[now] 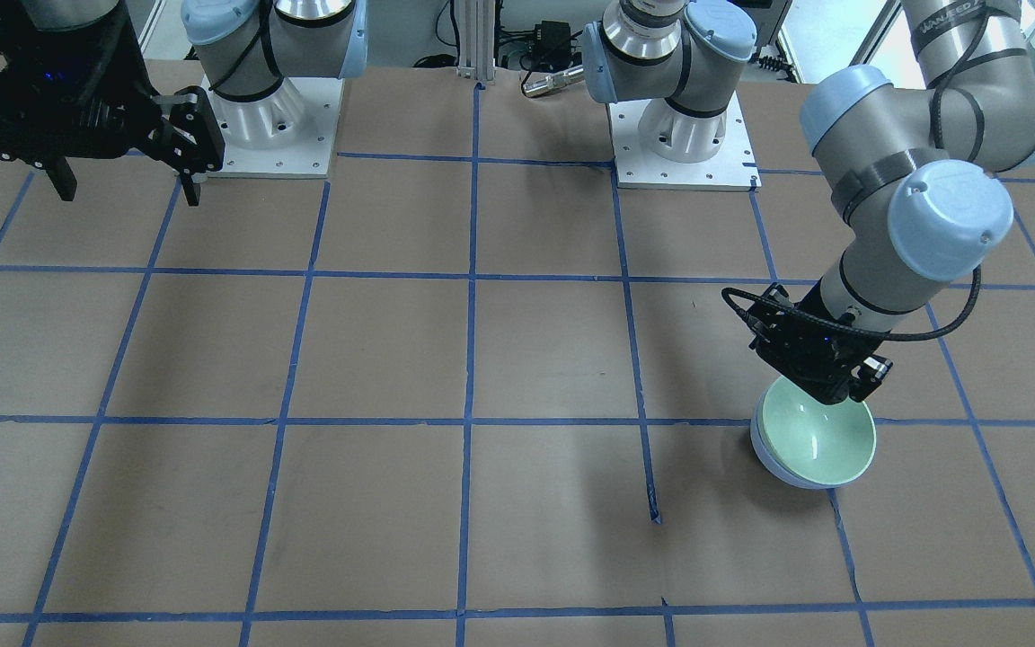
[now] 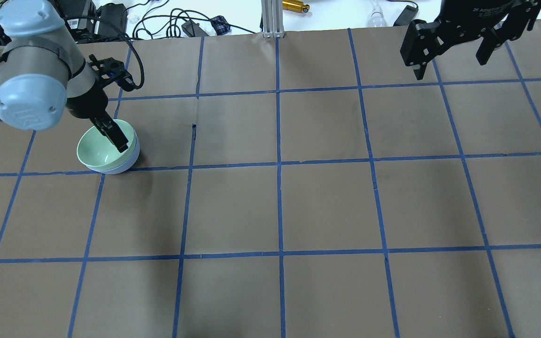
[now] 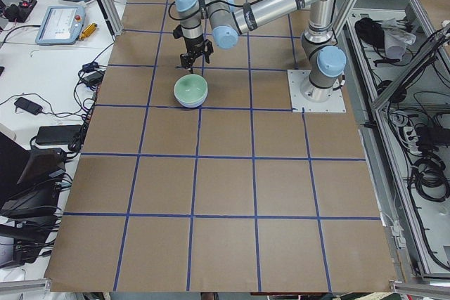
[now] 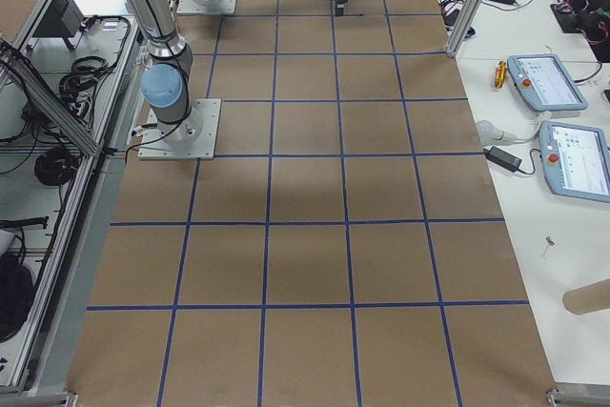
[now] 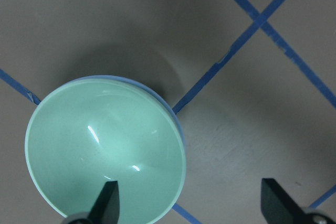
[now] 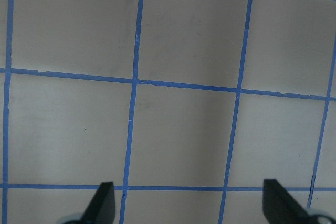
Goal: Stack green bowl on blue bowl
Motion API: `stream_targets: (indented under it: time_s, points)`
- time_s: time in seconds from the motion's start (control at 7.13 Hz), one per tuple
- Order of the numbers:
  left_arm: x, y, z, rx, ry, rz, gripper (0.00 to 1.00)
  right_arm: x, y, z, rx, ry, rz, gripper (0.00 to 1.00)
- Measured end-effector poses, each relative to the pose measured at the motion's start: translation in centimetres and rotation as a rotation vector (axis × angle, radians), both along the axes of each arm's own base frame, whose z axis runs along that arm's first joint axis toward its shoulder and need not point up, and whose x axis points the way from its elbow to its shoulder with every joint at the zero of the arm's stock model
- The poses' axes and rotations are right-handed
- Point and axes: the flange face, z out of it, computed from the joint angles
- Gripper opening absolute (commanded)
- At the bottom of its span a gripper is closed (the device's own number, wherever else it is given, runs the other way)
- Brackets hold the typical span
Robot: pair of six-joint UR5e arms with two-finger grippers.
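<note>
The green bowl point(image 1: 818, 440) sits nested inside the blue bowl point(image 1: 796, 481), whose rim and lower wall show around it. The stack also shows in the overhead view, green bowl point(image 2: 100, 150) in blue bowl point(image 2: 128, 161), and in the left wrist view, green bowl point(image 5: 105, 145) with a thin blue bowl edge point(image 5: 177, 120). My left gripper point(image 5: 191, 203) is open above the stack's edge. One finger point(image 5: 107, 200) is over the green bowl's inside, the other is over the table. It holds nothing. My right gripper point(image 2: 451, 63) is open and empty, raised far from the bowls.
The table is brown paper with a grid of blue tape lines point(image 2: 277, 164). The two arm bases point(image 1: 270, 117) stand at the robot's edge. Cables and small gear point(image 2: 195, 23) lie beyond the table's far edge.
</note>
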Motion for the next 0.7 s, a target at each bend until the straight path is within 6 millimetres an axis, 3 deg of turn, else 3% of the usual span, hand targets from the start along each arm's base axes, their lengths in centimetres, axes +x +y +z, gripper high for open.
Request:
stream_targets:
  time_s: [0.42, 0.7]
  points:
    - [-4.7, 0.6, 7.9, 0.013, 0.007, 0.372, 1.0, 0.0, 0.0, 0.0, 0.0, 0.0, 0.0, 1.0]
    - [-8.7, 2.9, 11.5, -0.007, -0.006, 0.517, 1.0, 0.0, 0.0, 0.0, 0.0, 0.0, 0.0, 1.0]
